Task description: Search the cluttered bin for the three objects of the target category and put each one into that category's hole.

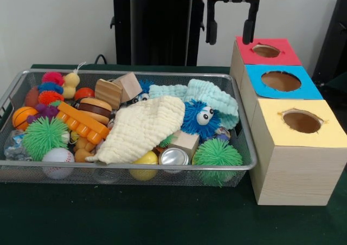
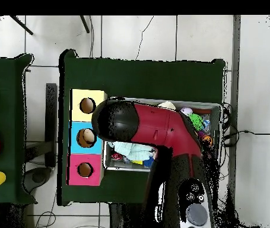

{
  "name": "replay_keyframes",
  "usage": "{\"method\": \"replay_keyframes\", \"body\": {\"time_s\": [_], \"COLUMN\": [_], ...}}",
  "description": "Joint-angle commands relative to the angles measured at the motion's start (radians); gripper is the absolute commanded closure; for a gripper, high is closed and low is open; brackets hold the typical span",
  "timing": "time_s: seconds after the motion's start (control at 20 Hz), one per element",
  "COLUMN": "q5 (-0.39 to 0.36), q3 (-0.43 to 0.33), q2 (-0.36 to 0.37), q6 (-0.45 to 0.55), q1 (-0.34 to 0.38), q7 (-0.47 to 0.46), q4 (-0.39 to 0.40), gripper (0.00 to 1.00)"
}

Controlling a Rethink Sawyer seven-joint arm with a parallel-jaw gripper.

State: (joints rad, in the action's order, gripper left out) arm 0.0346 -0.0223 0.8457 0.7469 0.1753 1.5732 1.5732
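1. Dark green cloth covers the table, with a pale wall behind it.
2. My gripper hangs high at about 12 o'clock in the front view, its two black fingers spread apart and holding nothing, just beside the red-topped box and above the far right corner of the wire bin.
3. Three boxes stand in a row: red-topped, blue-topped box, yellow-topped box, each with a round hole.
4. I judge the searching step is in hand (the target category is not shown to me). A cream cloth covers the bin's middle; a blue fuzzy toy sits at its 3 o'clock, a green spiky ball at 9.
5. Next I must descend into the bin, and probably shift the cloth to see what lies beneath.
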Motion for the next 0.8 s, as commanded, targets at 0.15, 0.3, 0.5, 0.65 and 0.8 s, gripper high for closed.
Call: {"method": "replay_keyframes", "body": {"time_s": [0.15, 0.3, 0.5, 0.65, 0.8], "q5": [-0.044, -0.053, -0.066, -0.08, -0.079], "q3": [-0.116, -0.125, -0.134, -0.138, -0.153], "q2": [-0.007, 0.003, 0.005, 0.015, 0.02], "q6": [-0.013, -0.022, -0.019, -0.02, -0.017], "q1": [0.039, 0.057, 0.076, 0.084, 0.094], "q7": [-0.06, -0.078, -0.089, -0.087, -0.083], "q4": [0.118, 0.137, 0.151, 0.164, 0.176], "gripper": [0.0, 0.0, 0.0, 0.0, 0.0]}}
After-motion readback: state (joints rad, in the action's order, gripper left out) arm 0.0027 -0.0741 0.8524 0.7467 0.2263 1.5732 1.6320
